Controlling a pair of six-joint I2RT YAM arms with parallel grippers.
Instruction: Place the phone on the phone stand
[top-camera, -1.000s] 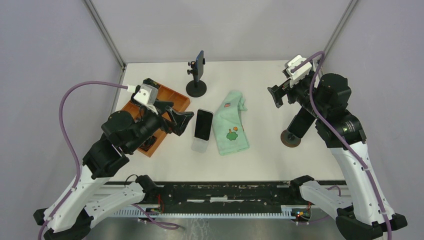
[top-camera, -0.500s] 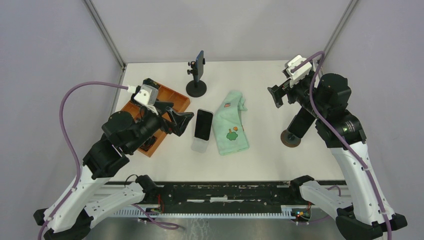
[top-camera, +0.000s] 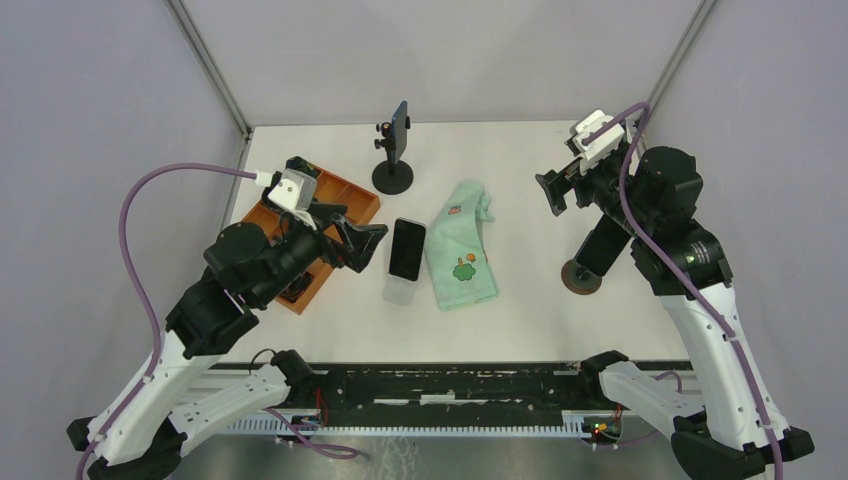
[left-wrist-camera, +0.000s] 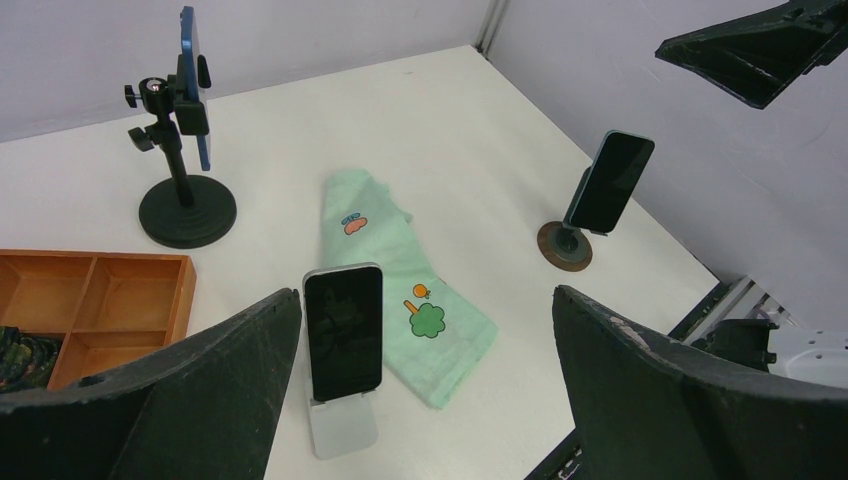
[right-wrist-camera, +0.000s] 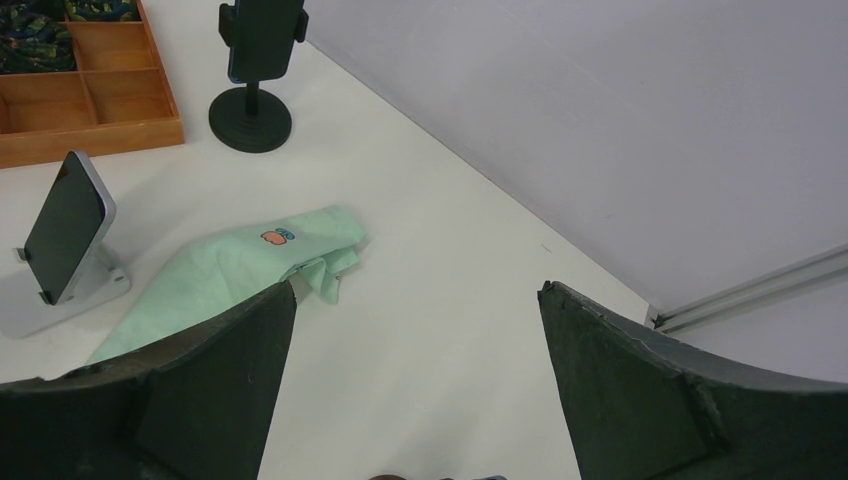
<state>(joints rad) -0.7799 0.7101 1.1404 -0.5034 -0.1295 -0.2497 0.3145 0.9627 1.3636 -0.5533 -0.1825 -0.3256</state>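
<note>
Far left on the table (top-camera: 530, 310) sits a wooden tray (top-camera: 350, 200) w/ compartments; one near compartment holds dark patterned stuff, too small to ID. The left gripper (top-camera: 365, 243) hangs above the table just right of the tray, jaws spread as wide as they go, nothing in them; in its wrist cam both fingers (left-wrist-camera: 150, 400) frame the scene w/ only bare gap btwn. Behind it, toward the back edge, a black tripod stand (top-camera: 392, 177) stands upright w/ a blue phone (top-camera: 399, 128) clamped at the top. At table ctr the phone (top-camera: 407, 248), dark screen up, leans back on the pale phone stand (top-camera: 398, 292), whose base pokes out on the near side; it's untouched by either arm. Just beside it on the right lies a green towel (top-camera: 462, 255), crumpled at the far end, w/ small tree and orange prints. Further right the right gripper (top-camera: 553, 193) is raised well apart from the towel, jaws also fully wide, holding nothing. Near its arm, a second dark phone (left-wrist-camera: 610, 180) rests tilted on a small round base (left-wrist-camera: 564, 246).
</note>
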